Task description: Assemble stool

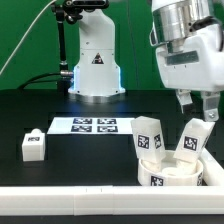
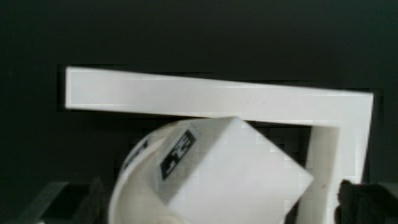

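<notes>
A long white rail (image 1: 90,197) runs along the near edge of the black table (image 1: 90,160). In the wrist view it turns a corner beside the stool parts. Just behind it, at the exterior view's right, the round seat (image 1: 168,176) lies flat on the table in that corner. Two legs rise out of the seat. One leg (image 1: 150,137) stands upright on the seat's left side. The other leg (image 1: 192,141) leans on its right side, with its tagged face toward the camera.

On the exterior view's left, well apart from the seat, a third leg (image 1: 33,146) lies alone on the table.

The gripper (image 1: 198,112) hangs straight above the leaning leg. Its fingers are spread wider than the leg and, as far as the wrist view shows, are not touching it, so nothing is grasped.

Farther back, near the middle, lies the marker board (image 1: 90,125). Behind it stands the arm's white base (image 1: 95,62).
</notes>
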Controlling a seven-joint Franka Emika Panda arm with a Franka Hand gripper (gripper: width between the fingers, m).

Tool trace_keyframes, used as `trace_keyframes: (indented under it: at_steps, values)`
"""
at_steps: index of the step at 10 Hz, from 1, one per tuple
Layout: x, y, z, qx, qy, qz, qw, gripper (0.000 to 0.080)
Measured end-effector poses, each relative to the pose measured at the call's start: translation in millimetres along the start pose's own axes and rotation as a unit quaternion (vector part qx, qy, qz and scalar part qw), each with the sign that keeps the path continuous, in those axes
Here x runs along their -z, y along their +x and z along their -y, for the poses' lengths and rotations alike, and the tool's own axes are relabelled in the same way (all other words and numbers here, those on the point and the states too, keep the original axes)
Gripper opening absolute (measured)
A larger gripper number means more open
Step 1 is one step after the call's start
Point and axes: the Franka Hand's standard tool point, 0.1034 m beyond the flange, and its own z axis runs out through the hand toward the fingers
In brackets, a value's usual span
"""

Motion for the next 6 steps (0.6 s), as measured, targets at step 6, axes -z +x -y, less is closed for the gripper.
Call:
trace_keyframes:
  at_steps: [6]
  values:
    - [-2.1,-11.7,0.5,0.228,-0.013,-0.003,0.974,0.0649]
